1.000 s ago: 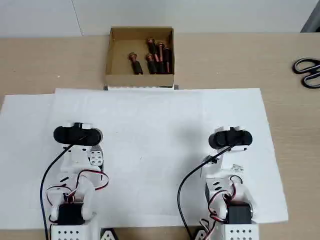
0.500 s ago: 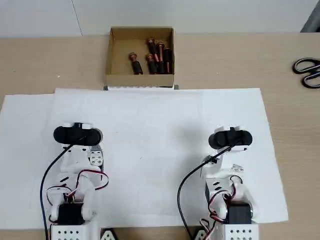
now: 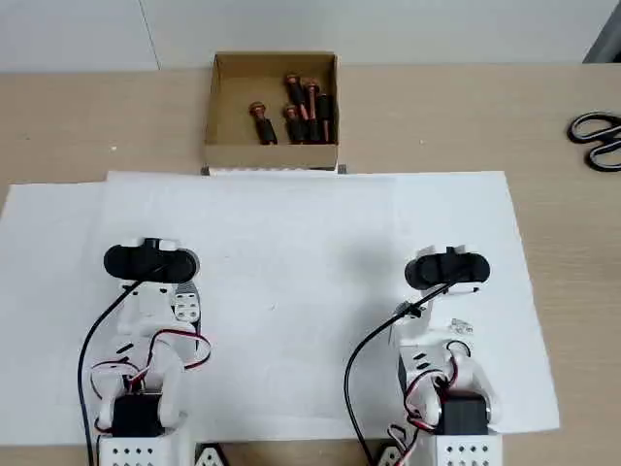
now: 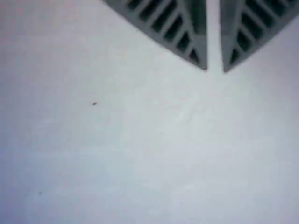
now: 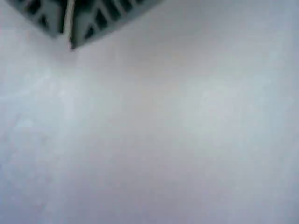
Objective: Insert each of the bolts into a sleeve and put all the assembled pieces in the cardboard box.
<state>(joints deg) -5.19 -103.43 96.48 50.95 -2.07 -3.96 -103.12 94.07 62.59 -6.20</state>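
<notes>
The bolts [image 3: 301, 109] lie in the cardboard box [image 3: 212, 107] at the far side of the worktop [image 3: 97, 116], past the edge of the white paper [image 3: 310, 291]. There look to be approx. five of them, each w/ a copper-colored head & a dark sleeve round its stem. Most are bunched on one side of the box, touching or nearly so, & one lies a bit apart nearer the middle. It is hard to tell if every bolt sits fully in its sleeve. The bolts look like small metal bits: hard, stiff, prob. a bit heavy for how little they are, & smooth & round, so they could roll or slip. A good place to grab one would be across the middle, on the dark sleeve, so bolt & sleeve lift as one & the bolt does not slide out. They are not things that break easily. The left arm [image 3: 150, 262] & the right arm [image 3: 446, 270] sit folded back at the near side, well apart from the box, both over the paper. The left pincer [image 4: 215, 69] is clenched w/ just a thin slit between its two tips & nothing in it. The right pincer [image 5: 71, 44] is clenched too, also w/ nothing in it. A pair of scissors [image 3: 597, 139] lies far off at one edge of the worktop. Going by how things lie, the job looks done or v. close to it.
</notes>
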